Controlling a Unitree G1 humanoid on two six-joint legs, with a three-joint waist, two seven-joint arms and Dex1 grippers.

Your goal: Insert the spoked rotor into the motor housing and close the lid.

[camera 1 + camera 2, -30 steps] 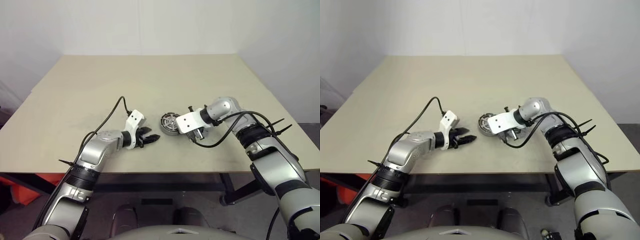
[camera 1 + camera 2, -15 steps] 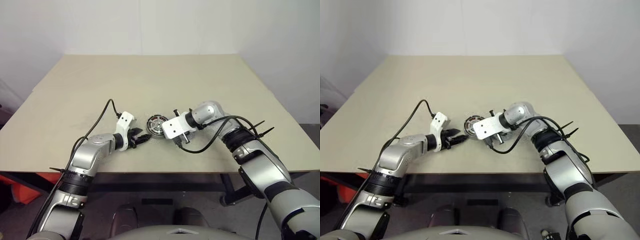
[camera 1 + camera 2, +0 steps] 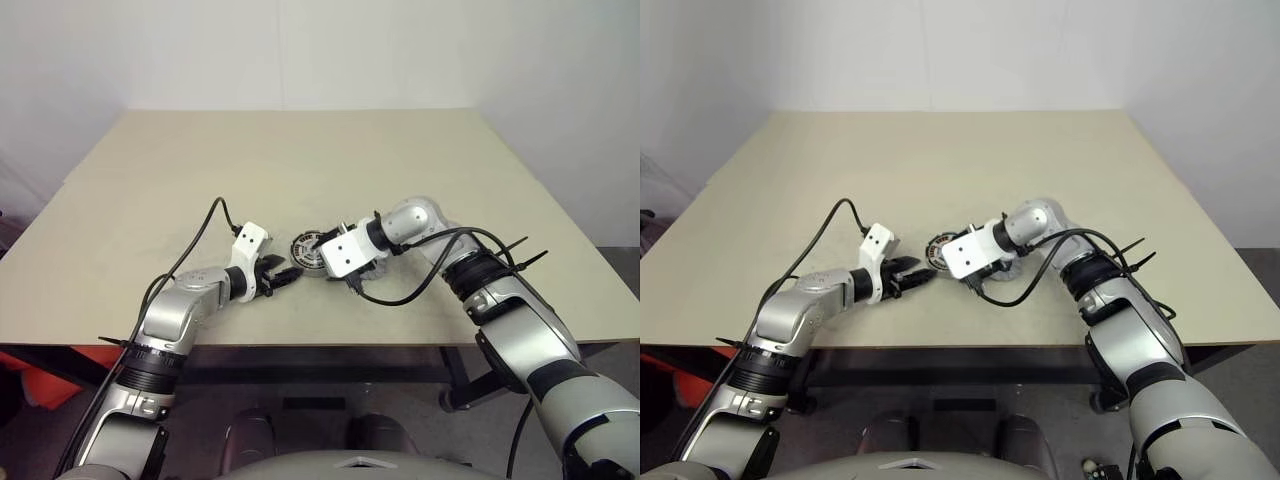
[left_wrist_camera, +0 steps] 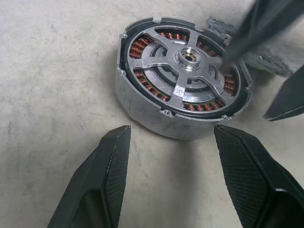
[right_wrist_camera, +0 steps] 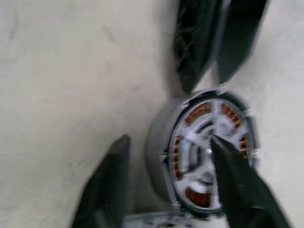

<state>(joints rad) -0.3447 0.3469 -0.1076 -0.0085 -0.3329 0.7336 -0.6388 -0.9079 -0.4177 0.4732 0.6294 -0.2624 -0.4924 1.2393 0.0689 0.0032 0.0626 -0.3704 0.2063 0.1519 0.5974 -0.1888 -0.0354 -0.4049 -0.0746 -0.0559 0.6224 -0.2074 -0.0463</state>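
The motor housing (image 4: 183,78), a round silver shell with copper windings and a silver centre hub, lies flat on the table between my two grippers (image 3: 308,247). My left gripper (image 4: 171,130) is open, with both fingertips on the table just short of the housing wall (image 3: 287,272). My right gripper (image 5: 168,142) is open too, with one finger (image 5: 228,175) over the housing's face and the other (image 5: 111,180) beside its wall. A dark-grey ridged part (image 4: 266,59) lies to the right of the housing, mostly hidden. Whether it is the spoked rotor I cannot tell.
The beige table (image 3: 300,160) stretches far and wide beyond the grippers. Its front edge (image 3: 320,345) runs close below both arms. A black cable (image 3: 200,235) loops off my left wrist.
My right gripper slid the housing closer to my left gripper, then opened and let go of it. The left gripper stays open but has moved a little to the left.
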